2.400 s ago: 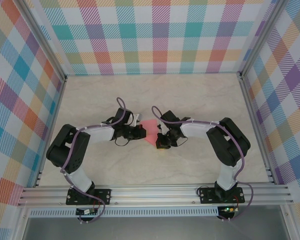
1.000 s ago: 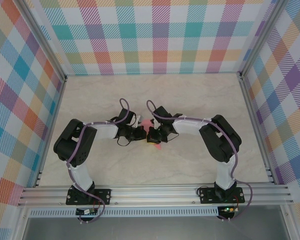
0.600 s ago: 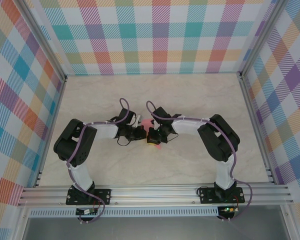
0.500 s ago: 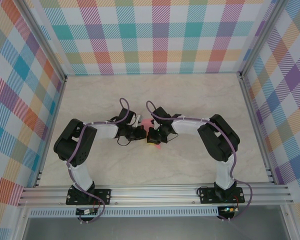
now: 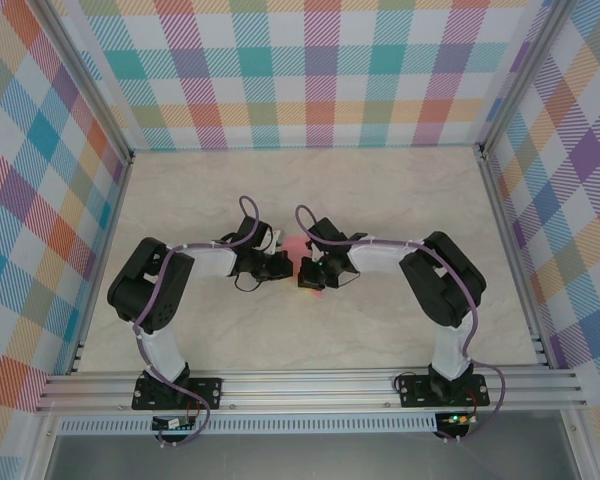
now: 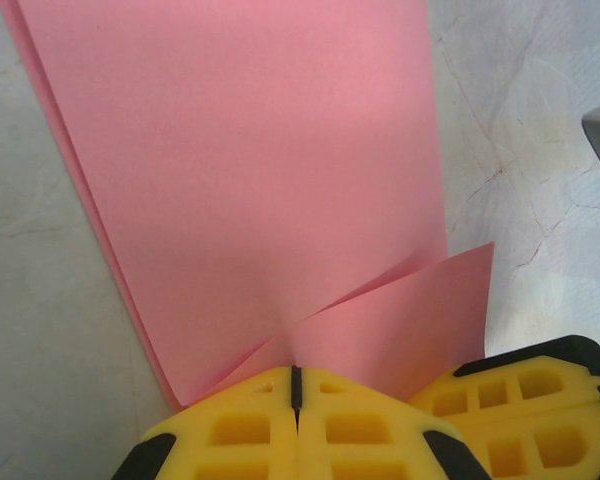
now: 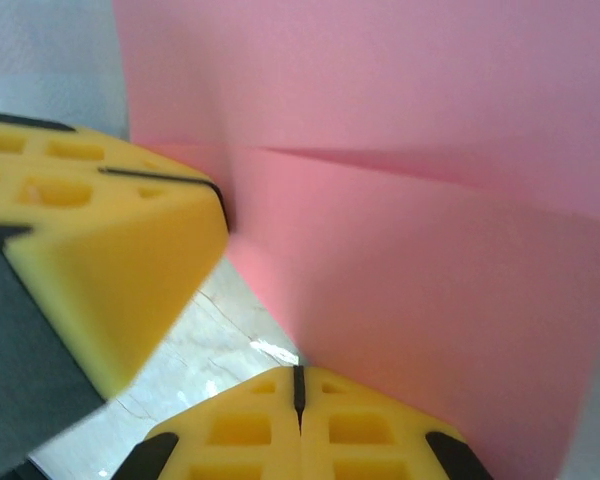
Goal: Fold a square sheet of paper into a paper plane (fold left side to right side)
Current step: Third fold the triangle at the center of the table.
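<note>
The right gripper (image 7: 298, 375) had moved in beside the left gripper (image 6: 295, 375). Both, jaws shut, pressed down on the folded paper (image 6: 260, 150), apparently to set its crease.

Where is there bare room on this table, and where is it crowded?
Free: the far strip of table up to the back wall, and the near strip before the front rail. Crowded: the centre, where left hand and right hand meet at the pink paper.

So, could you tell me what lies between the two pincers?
The folded pink paper, between the left pincer and right pincer, as the top view shows.
</note>
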Available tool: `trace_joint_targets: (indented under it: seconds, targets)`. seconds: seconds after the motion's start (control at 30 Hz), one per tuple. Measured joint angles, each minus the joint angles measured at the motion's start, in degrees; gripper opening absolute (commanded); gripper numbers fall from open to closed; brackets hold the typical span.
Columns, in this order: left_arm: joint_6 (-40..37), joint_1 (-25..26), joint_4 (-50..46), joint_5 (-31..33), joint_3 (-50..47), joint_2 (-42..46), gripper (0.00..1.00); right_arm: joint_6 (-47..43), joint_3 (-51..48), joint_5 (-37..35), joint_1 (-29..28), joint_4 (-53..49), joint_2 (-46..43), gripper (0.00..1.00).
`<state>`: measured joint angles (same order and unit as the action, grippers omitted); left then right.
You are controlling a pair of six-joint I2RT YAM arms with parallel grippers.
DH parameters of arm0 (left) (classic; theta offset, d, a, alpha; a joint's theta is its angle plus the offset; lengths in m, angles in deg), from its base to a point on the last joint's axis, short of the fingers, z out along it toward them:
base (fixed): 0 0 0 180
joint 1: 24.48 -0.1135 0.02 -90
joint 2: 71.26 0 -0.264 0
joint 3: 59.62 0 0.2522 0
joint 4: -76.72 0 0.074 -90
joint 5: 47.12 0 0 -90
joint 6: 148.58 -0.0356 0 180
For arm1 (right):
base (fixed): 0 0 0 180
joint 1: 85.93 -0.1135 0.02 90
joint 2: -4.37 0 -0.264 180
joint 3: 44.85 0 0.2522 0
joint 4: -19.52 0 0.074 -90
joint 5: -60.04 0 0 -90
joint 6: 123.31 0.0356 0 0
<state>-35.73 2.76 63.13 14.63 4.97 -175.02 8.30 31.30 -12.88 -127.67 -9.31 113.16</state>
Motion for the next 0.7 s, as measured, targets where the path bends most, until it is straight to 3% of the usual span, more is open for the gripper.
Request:
trace_joint_targets:
  seconds: [0.5,0.7]
  targets:
    - [-0.2,0.0,-0.2,0.0,0.1,0.0,0.0,-0.9,-12.2,0.1,1.2,0.1,-9.7,0.0]
    - [0.0,0.0,-0.2,-0.4,0.2,0.2,0.09,-3.8,-13.9,-0.9,2.0,-5.2,-13.6,0.0]
